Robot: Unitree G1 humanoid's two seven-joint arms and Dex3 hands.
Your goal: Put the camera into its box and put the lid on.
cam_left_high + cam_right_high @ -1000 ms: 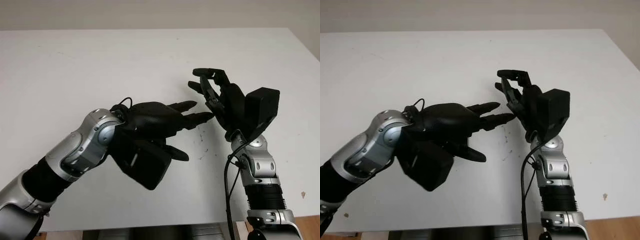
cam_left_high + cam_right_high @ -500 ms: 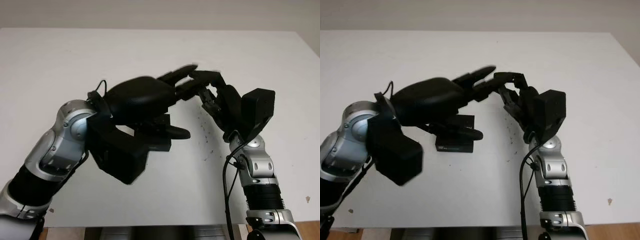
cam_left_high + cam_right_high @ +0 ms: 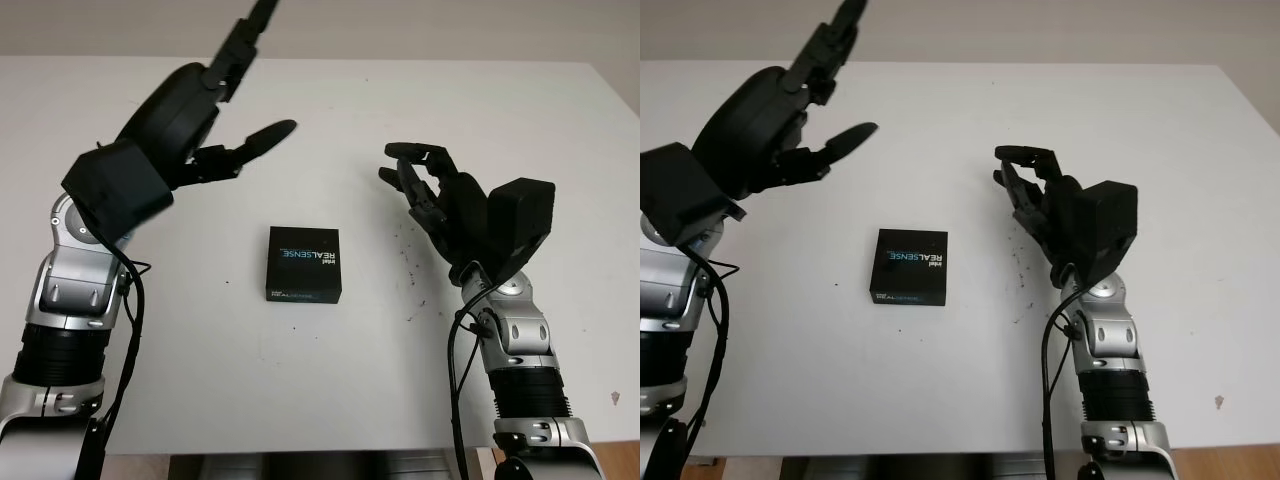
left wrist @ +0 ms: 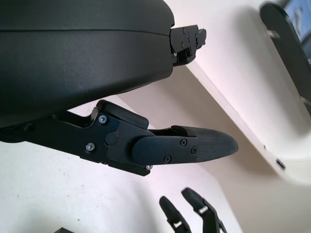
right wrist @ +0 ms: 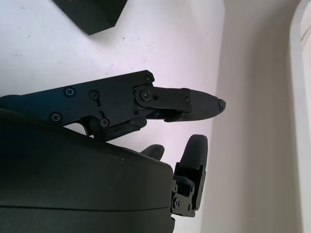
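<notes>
Left eye view: left hand has moved up and away from above the closed box, open; right hand open beside it.

Left hand — right hand — open, aloft

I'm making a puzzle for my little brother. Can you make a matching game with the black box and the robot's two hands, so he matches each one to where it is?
Things:
1. black box
2. left hand
3. right hand

Places:
A. raised high above the table's left side, open
B. lying closed on the white table, between the two arms
C. held up to the right of the box, holding nothing

Pairs: 1-B, 2-A, 3-C
</notes>
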